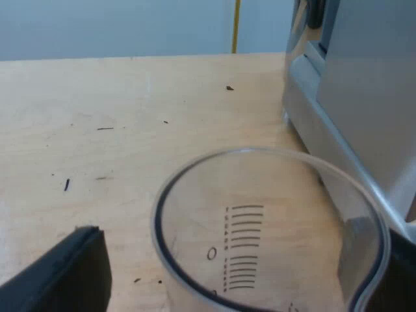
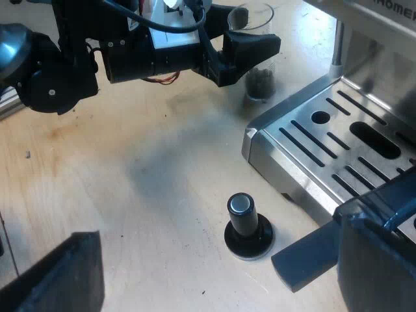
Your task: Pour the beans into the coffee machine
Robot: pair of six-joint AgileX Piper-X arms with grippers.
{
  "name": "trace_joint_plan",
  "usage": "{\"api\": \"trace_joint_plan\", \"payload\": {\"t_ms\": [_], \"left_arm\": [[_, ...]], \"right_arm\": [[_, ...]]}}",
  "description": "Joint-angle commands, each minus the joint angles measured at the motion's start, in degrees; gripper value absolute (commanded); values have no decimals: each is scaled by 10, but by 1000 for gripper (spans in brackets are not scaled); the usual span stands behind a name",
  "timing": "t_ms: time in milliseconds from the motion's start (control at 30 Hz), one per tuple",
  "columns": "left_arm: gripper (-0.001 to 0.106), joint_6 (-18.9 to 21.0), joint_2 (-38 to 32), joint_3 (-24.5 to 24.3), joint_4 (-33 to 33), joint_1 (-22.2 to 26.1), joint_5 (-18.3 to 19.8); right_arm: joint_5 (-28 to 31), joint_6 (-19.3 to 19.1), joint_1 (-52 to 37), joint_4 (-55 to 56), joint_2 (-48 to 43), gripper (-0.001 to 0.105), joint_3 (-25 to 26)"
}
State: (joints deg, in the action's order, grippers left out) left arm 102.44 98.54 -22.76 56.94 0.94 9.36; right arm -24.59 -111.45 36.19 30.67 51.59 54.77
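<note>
Left hand [image 1: 244,250] straddles one measuring glass [image 1: 273,221]; one tamper [image 2: 247,227] stands upright.

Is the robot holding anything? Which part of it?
Nothing yet. The left hand is open around the measuring glass, one finger clear of it; the right hand is open, empty.

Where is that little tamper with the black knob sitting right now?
In the right wrist view the tamper stands upright on the wooden table, by itself, just off a corner of the slotted metal tray of the espresso machine.
</note>
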Motion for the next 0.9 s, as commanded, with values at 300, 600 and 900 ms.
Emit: {"api": "trace_joint_plan", "payload": {"t_ms": [300, 600, 900], "left_arm": [[30, 6, -10, 9, 3, 1, 75], [22, 6, -82, 61, -31, 1, 76], [22, 6, -244, 104, -132, 1, 76]], "right_arm": [[16, -2, 2, -4, -2, 79, 6], [16, -2, 2, -4, -2, 79, 6], [23, 34, 2, -4, -41, 79, 6]]}}
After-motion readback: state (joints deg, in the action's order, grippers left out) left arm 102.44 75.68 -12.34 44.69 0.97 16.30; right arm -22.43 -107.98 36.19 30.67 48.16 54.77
